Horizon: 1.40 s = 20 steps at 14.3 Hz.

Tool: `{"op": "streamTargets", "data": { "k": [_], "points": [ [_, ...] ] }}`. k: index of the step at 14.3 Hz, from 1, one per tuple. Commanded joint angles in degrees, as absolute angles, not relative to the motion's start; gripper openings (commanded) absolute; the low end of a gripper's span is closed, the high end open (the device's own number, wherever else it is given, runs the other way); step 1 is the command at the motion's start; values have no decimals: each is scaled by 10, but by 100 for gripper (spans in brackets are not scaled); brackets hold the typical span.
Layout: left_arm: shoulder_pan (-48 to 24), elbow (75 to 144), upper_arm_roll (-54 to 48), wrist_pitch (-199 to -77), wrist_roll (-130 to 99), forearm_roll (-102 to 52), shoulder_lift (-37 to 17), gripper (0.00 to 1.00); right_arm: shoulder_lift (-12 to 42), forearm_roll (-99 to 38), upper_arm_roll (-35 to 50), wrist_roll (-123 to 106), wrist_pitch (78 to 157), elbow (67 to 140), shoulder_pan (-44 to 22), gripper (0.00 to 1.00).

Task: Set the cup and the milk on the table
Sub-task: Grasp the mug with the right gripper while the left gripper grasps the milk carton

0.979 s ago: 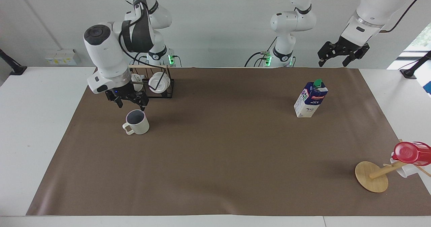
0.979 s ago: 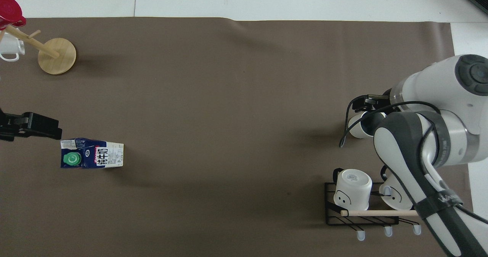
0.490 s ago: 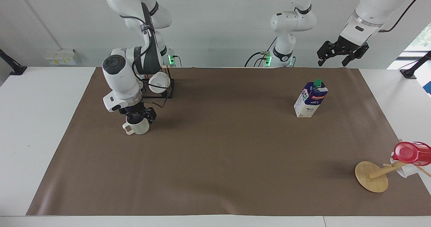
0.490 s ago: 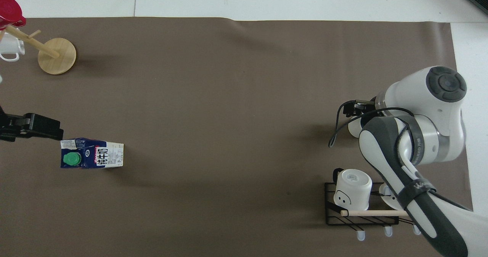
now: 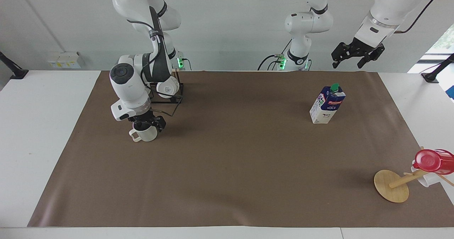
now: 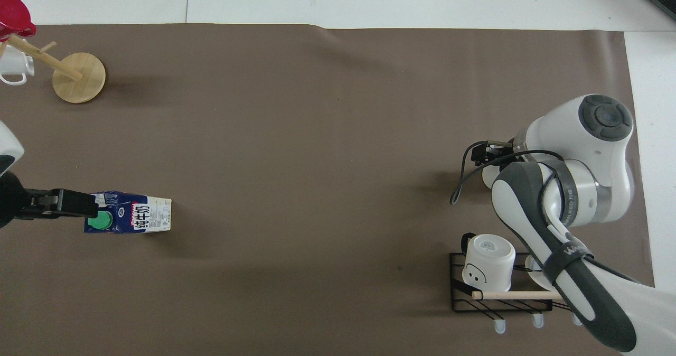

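The cup (image 5: 143, 135) stands upright on the brown sheet of the table (image 5: 227, 168) toward the right arm's end, its handle pointing to my right. My right gripper (image 5: 147, 124) is down at the cup's rim and covers its mouth. Only a sliver of the cup (image 6: 487, 177) shows under that arm in the overhead view. The milk (image 5: 327, 104) stands upright on the sheet toward the left arm's end; it also shows in the overhead view (image 6: 129, 218). My left gripper (image 5: 349, 60) hangs open and empty high in the air, well above the milk and apart from it.
A black wire rack (image 5: 175, 99) with two white mugs stands by the right arm's base, close to the cup. A wooden mug tree (image 5: 392, 185) with a red cup (image 5: 434, 161) and a white mug stands at the corner farthest from the robots, at the left arm's end.
My right gripper came down from above the cup onto its rim. My left gripper moved a little and now overlaps the milk's cap in the overhead view.
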State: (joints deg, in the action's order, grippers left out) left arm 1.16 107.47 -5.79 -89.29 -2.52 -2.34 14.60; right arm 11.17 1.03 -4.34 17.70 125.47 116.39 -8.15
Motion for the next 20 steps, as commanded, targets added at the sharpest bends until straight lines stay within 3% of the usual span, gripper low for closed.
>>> {"op": "streamTargets", "data": {
  "k": [1,3,5,6,12,20],
  "points": [
    [13,1170,-58,-948,-21,-33,209,100,105,-1,-43,144,1274,1183,-80,74],
    [13,1231,-58,-996,-20,-33,240,100,105,-1,-43,125,1274,1183,-78,35],
    [14,1260,-58,-1031,-9,-33,248,100,105,-1,-43,120,1274,1183,-76,9],
    [17,1264,-58,-1047,-1,-33,247,100,106,-1,-43,113,1274,1182,-76,0],
    [21,1316,-56,-1144,53,-33,243,100,107,-1,-43,70,1263,1174,-83,0],
    [26,1333,-55,-1165,68,-29,243,100,48,-2,-35,118,1211,1143,-83,0]
  ]
}}
